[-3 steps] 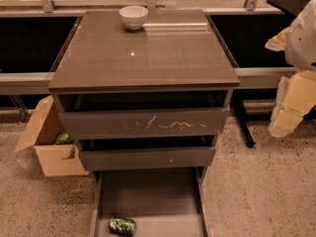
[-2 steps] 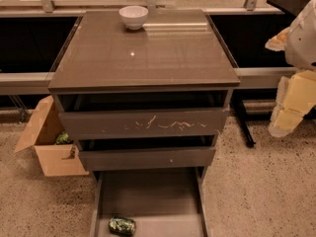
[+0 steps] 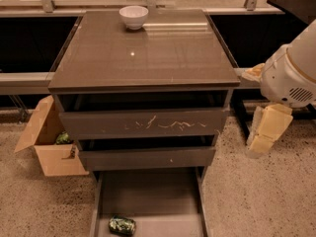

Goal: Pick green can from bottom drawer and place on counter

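The green can (image 3: pixel 122 225) lies on its side on the floor of the open bottom drawer (image 3: pixel 148 196), near its front left. The counter (image 3: pixel 148 53) is the glossy grey-brown top of the cabinet. My gripper (image 3: pixel 265 131), with cream-coloured fingers under a white wrist (image 3: pixel 291 75), hangs to the right of the cabinet at the height of the middle drawers. It is well apart from the can and holds nothing that I can see.
A white bowl (image 3: pixel 134 17) stands at the back of the counter. The top drawer, with a scratched front (image 3: pixel 143 125), and the middle drawer (image 3: pixel 147 158) are partly pulled out. An open cardboard box (image 3: pixel 52 149) with a green item stands on the floor to the left.
My arm and gripper have moved down and to the left, closer to the cabinet's right side. The can, the drawers and the bowl have not moved.
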Available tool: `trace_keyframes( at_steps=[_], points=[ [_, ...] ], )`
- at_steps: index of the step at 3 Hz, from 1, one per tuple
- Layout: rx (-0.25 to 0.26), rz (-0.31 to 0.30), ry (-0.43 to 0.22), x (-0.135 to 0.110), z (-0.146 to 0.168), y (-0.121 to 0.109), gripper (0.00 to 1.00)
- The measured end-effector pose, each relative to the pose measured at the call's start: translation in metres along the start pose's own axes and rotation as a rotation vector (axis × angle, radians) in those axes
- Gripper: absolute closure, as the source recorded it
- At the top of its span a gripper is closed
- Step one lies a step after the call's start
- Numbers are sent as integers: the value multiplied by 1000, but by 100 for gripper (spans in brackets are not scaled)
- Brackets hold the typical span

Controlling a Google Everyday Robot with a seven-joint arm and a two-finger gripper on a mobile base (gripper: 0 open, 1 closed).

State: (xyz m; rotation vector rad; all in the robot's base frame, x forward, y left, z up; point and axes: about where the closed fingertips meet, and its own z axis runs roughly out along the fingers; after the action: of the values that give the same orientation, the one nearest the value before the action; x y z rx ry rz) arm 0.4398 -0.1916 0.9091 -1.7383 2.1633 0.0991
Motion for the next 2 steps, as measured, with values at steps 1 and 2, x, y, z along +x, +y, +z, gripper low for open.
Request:
trace_keyframes(
  at_steps=[1, 2],
  points=[
    [0, 0, 0, 0, 0, 0, 0],
    [-63, -47, -39, -5, 52, 8, 0]
  ],
)
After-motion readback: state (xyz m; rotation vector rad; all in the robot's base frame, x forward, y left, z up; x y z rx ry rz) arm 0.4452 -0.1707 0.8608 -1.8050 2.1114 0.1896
